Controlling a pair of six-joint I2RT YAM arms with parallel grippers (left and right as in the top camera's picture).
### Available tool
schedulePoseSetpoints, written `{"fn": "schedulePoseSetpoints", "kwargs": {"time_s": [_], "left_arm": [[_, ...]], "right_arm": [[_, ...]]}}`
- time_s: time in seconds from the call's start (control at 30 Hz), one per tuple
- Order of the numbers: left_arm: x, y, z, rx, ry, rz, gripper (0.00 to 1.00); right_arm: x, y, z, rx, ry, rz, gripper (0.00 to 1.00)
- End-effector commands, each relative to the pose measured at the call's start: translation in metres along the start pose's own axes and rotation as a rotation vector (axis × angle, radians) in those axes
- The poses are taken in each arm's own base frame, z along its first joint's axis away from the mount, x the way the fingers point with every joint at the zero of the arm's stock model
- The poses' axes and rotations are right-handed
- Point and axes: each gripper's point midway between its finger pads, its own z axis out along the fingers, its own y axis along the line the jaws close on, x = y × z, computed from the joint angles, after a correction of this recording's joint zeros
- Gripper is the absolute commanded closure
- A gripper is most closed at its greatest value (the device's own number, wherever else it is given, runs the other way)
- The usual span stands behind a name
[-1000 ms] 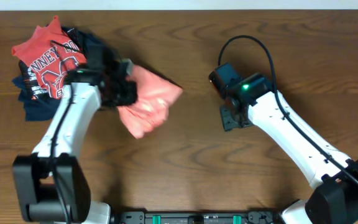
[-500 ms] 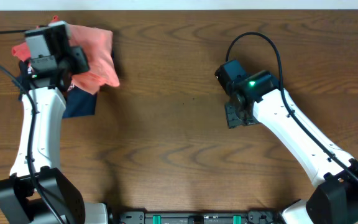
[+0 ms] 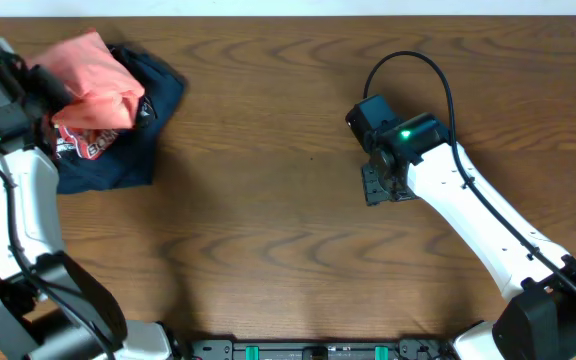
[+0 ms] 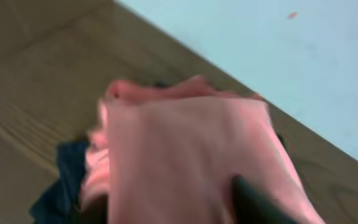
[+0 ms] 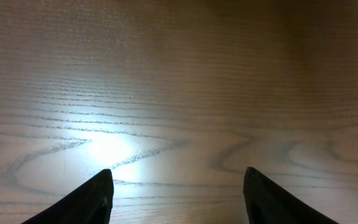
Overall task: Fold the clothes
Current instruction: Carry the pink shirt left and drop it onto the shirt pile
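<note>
The clothes, a folded salmon-pink shirt [image 3: 98,78], lie on top of the garment pile at the table's far left. My left gripper [image 3: 54,90] is at the bundle's left edge. In the blurred left wrist view the pink cloth [image 4: 185,143] fills the middle. One dark finger [image 4: 250,200] presses on it at the lower right, and the other is only a dark patch at the lower left. The jaws stand apart with the cloth between them. My right gripper [image 3: 378,185] hangs open over bare wood right of centre, nothing between its fingers [image 5: 86,202].
Under the pink shirt lie a red printed shirt [image 3: 86,146] and dark navy garments [image 3: 128,160]. The table's far edge and a pale floor [image 4: 303,56] run just behind the pile. A black cable [image 3: 408,62] loops above the right arm.
My left arm carried the pink shirt from the table's middle-left to the far-left pile and set it on top. Its jaws have parted. The right arm barely moved.
</note>
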Motion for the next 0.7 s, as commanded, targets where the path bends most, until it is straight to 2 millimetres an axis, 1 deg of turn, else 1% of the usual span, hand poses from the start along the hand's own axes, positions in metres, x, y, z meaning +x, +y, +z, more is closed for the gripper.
{"fn": "schedulePoseSetpoints", "kwargs": {"time_s": [0.0, 0.07, 0.13, 0.17, 0.27, 0.4, 0.47, 0.57, 0.63, 0.67], "left_arm": [[0.009, 0.002, 0.015, 0.057, 0.050, -0.063, 0.27], [0.013, 0.001, 0.016, 0.093, 0.074, -0.075, 0.10], [0.010, 0.002, 0.014, 0.098, 0.068, -0.078, 0.00], [0.006, 0.001, 0.010, 0.099, 0.057, -0.077, 0.02], [-0.012, 0.000, -0.007, 0.105, 0.006, -0.072, 0.02], [-0.041, -0.011, -0.042, 0.122, -0.088, -0.054, 0.02], [-0.050, -0.017, -0.059, 0.134, -0.117, -0.052, 0.02], [-0.050, -0.026, -0.077, 0.145, -0.115, -0.047, 0.02], [-0.041, -0.032, -0.081, 0.151, -0.081, -0.045, 0.02], [-0.032, -0.037, -0.081, 0.160, -0.046, -0.043, 0.02]], "right_arm": [[-0.007, -0.006, -0.010, -0.002, -0.040, 0.036, 0.35], [-0.007, -0.006, -0.010, -0.002, -0.039, 0.036, 0.34], [-0.007, -0.006, -0.010, -0.002, -0.039, 0.036, 0.34], [-0.006, -0.006, -0.010, -0.002, -0.039, 0.036, 0.34], [-0.007, -0.006, -0.010, -0.001, -0.040, 0.035, 0.34], [-0.007, -0.006, -0.010, -0.001, -0.041, 0.036, 0.33], [-0.008, -0.008, -0.009, 0.000, -0.040, 0.043, 0.32], [-0.011, -0.014, -0.007, -0.010, -0.039, 0.073, 0.30], [-0.015, -0.014, -0.006, -0.056, -0.032, 0.101, 0.30], [-0.016, -0.013, -0.005, -0.085, -0.028, 0.104, 0.29]]}}
